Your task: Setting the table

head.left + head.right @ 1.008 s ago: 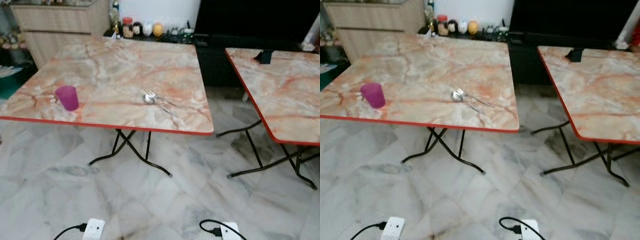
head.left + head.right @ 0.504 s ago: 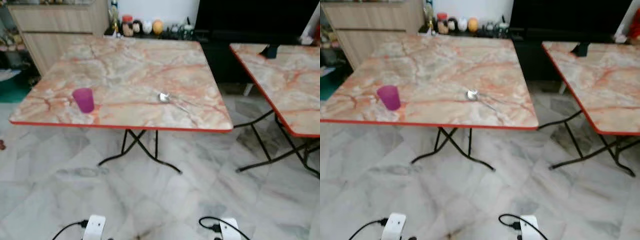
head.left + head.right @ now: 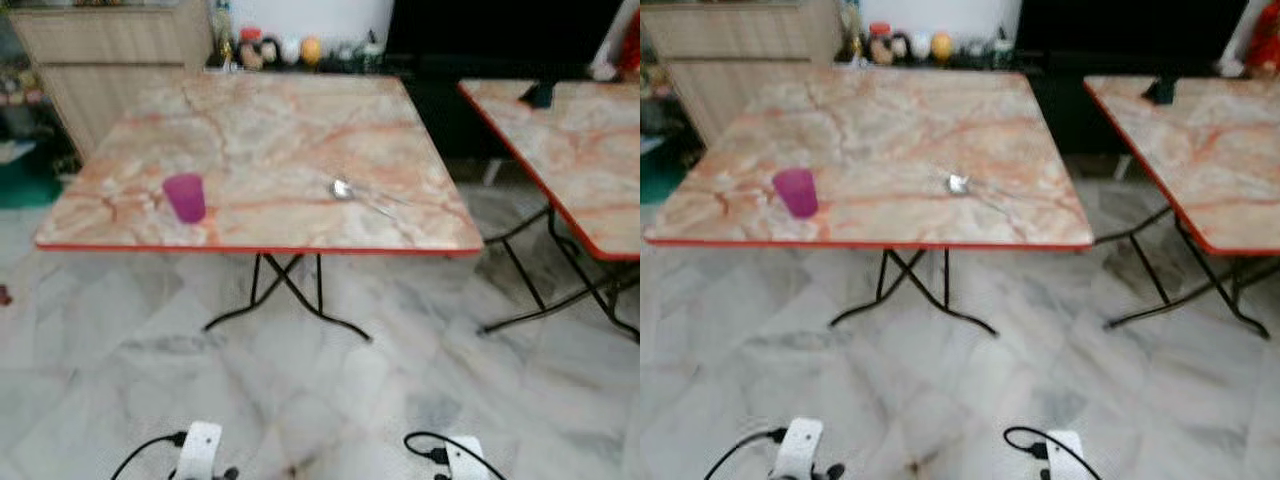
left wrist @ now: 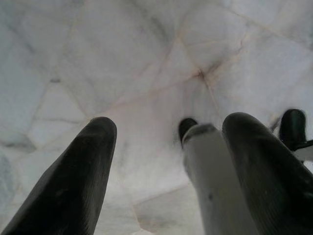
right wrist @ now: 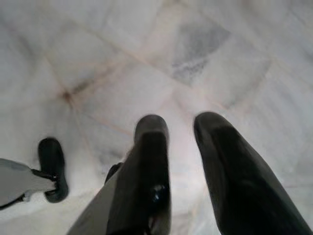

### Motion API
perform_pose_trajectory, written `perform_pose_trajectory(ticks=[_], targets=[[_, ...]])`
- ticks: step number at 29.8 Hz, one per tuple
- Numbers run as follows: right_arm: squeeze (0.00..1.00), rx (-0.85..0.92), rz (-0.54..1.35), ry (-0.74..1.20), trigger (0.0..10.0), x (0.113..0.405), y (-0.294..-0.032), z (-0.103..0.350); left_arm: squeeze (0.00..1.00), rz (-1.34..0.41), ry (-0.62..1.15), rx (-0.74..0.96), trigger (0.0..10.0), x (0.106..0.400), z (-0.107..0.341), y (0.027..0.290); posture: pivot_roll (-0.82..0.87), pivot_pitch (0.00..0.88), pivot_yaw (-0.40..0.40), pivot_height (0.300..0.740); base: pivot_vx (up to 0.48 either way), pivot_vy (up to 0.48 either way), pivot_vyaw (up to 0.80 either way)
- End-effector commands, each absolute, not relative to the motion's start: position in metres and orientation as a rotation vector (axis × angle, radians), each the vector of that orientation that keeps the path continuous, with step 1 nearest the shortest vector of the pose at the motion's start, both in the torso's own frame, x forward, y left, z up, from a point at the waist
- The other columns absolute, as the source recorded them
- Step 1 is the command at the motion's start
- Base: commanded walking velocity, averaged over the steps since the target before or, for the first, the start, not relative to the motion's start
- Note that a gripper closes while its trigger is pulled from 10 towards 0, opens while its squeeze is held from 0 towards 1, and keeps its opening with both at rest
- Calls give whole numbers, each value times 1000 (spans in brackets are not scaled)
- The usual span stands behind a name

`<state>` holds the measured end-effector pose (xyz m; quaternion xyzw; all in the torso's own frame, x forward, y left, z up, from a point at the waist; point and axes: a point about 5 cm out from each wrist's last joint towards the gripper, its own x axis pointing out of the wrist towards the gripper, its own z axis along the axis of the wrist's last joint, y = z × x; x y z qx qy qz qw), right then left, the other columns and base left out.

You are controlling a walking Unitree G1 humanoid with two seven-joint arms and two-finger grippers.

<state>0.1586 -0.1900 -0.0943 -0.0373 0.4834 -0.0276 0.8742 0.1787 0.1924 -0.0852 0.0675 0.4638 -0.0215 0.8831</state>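
A purple cup (image 3: pixel 185 197) stands near the front left edge of a marble-patterned folding table (image 3: pixel 270 120). A metal spoon and fork (image 3: pixel 347 190) lie together right of the table's middle. My left gripper (image 4: pixel 171 122) hangs open over the floor, its fingers wide apart with nothing held. The right gripper (image 5: pixel 181 120) also hangs low over the floor, a narrow gap between its fingers and nothing in them. Both grippers are well short of the table.
A second marble table (image 3: pixel 580 140) stands to the right with a dark object (image 3: pixel 540 95) on it. Behind are a wooden cabinet (image 3: pixel 110 50) and a shelf of small jars (image 3: pixel 270 50). Black folding legs (image 3: pixel 290 300) stand under the table, over pale marble floor tiles.
The whole picture has shifted, so the table sits further right and more centred: the camera moved. The cup and cutlery keep their places on the table.
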Motion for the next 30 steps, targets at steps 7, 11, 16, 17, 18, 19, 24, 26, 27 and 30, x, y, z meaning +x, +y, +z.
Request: perform_pose_trajectory(ticks=[7,11,16,17,18,19,24,26,27,30], targets=[[0,-92,-19,986,10000,164,-187,-92,0,-23,972,130,10000,178,-85,195,49,0,-45,731,0,288,0],[0,-89,-24,978,10000,167,-187,-91,0,-26,971,132,10000,179,-85,195,51,0,-43,731,0,290,464],[0,-71,-25,976,10000,167,-186,-91,0,-29,971,135,10000,180,-85,195,57,0,-45,731,0,289,480],[0,-66,-27,976,10000,167,-186,-91,0,-29,970,135,10000,180,-85,195,57,0,-45,731,0,289,0],[0,-64,-28,976,10000,167,-186,-91,0,-29,970,134,10000,180,-84,195,59,0,-44,731,0,289,0],[0,-58,-30,975,10000,167,-186,-91,0,-28,969,134,10000,180,-84,195,59,0,-44,731,0,289,0],[0,-51,-29,971,10000,167,-185,-91,0,-31,966,139,10000,180,-84,196,60,0,-43,731,0,173,0],[0,-52,-27,970,10000,167,-185,-91,0,-36,966,143,10000,181,-84,196,60,0,-43,731,0,0,0],[0,-51,-27,968,10000,167,-185,-91,0,-36,965,141,10000,181,-84,196,62,0,-43,731,0,0,0],[0,-49,-31,967,10000,167,-185,-91,0,-41,963,128,10000,181,-84,195,63,0,-45,731,0,0,0]])
